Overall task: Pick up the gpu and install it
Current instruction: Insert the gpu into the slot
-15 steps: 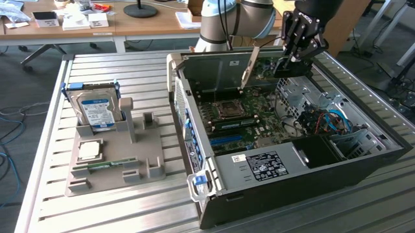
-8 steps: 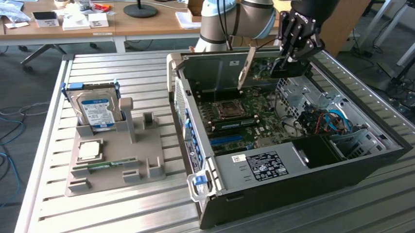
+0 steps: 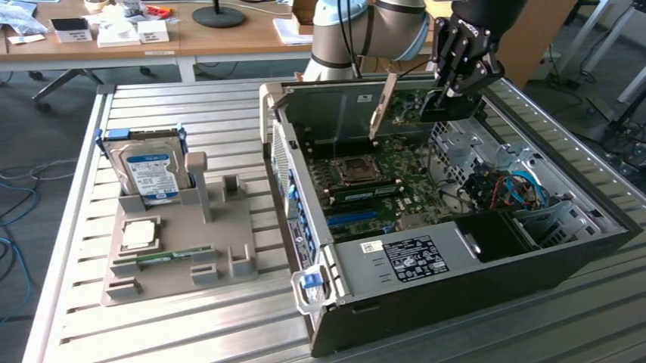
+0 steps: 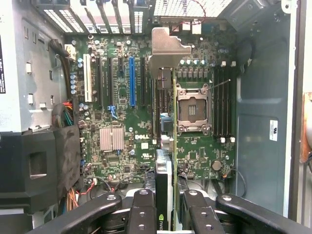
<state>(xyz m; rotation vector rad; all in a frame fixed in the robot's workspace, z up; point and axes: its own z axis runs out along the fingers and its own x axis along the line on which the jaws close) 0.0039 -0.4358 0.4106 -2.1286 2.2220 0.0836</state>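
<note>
My gripper (image 3: 451, 92) hangs over the far end of the open computer case (image 3: 565, 261), shut on the gpu (image 3: 380, 106). The card hangs edge-down above the motherboard (image 3: 368, 185), its silvery end bracket pointing towards the exterior view's left. In the wrist view the gpu (image 4: 165, 146) appears edge-on between my black fingers (image 4: 141, 209), and its metal bracket (image 4: 168, 48) lies near the case's rear slot openings. A blue expansion slot (image 4: 131, 80) runs parallel to the card, a little to one side of it. The card is clear of the board.
A grey holder tray (image 3: 177, 272) stands on the slatted metal table at the exterior view's left. It carries a blue-labelled hard drive (image 3: 150, 170), a processor chip (image 3: 139, 233) and a green memory stick (image 3: 162, 257). A labelled grey metal housing and a black bay fill the case's near side.
</note>
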